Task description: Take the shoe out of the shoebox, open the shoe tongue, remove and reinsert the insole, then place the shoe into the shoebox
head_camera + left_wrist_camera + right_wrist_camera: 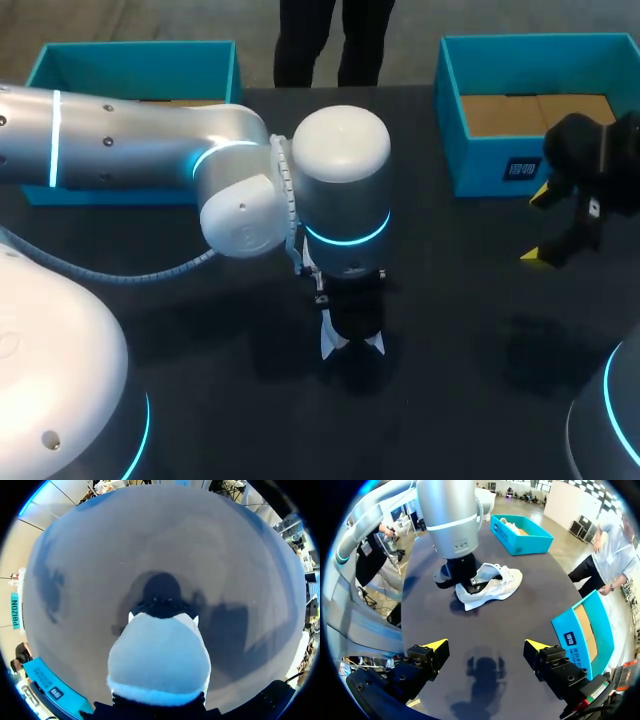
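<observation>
My left gripper [352,322] points straight down at the opening of the white shoe [495,582], which lies in the middle of the table [530,615], outside the left box [130,48] and the right box [485,165]. Whether it grips the shoe I cannot tell. My right gripper [486,647] hangs over the table near the right box, well apart from the shoe, its fingers [434,645] spread wide and holding nothing.
</observation>
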`<action>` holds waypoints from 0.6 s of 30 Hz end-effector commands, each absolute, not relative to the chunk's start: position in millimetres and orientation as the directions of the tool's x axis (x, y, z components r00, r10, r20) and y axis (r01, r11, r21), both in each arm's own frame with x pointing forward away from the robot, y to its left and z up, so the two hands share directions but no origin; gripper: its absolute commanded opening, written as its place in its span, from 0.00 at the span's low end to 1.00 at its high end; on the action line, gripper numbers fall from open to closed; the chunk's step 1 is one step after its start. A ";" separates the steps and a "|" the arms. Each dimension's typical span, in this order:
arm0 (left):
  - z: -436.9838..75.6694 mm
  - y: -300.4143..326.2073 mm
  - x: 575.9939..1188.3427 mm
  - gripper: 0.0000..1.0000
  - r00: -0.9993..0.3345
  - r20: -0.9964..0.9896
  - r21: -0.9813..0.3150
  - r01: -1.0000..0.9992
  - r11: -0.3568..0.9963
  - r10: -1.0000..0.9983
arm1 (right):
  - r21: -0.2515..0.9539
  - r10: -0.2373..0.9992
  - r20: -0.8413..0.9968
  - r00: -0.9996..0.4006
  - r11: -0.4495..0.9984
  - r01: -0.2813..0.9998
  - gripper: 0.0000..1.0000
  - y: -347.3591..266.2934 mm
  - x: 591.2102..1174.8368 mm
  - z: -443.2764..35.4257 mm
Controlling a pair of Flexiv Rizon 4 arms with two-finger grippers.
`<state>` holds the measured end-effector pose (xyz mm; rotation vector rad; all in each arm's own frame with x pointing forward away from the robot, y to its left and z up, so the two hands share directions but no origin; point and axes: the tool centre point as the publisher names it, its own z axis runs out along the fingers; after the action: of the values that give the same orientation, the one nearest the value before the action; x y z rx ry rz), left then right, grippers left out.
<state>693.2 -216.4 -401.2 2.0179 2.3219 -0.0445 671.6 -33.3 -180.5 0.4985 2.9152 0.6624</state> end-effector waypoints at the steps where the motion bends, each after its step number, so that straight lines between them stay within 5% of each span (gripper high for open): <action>1: -412.5 -221.9 698.1 0.00 -0.150 -0.033 0.025 0.988 0.151 0.988 | 0.435 0.340 -0.033 -0.940 0.852 0.293 1.00 -32.5 672.9 -181.3; 18: -361.2 -209.0 741.0 0.00 -0.239 -0.036 0.286 0.928 0.239 0.970 | 0.435 0.340 -0.033 -0.940 0.852 0.293 1.00 -32.5 672.9 -181.3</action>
<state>744.5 -211.4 -375.4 1.8245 2.3117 0.2539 671.4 -33.4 -180.6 0.4988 2.9148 0.6631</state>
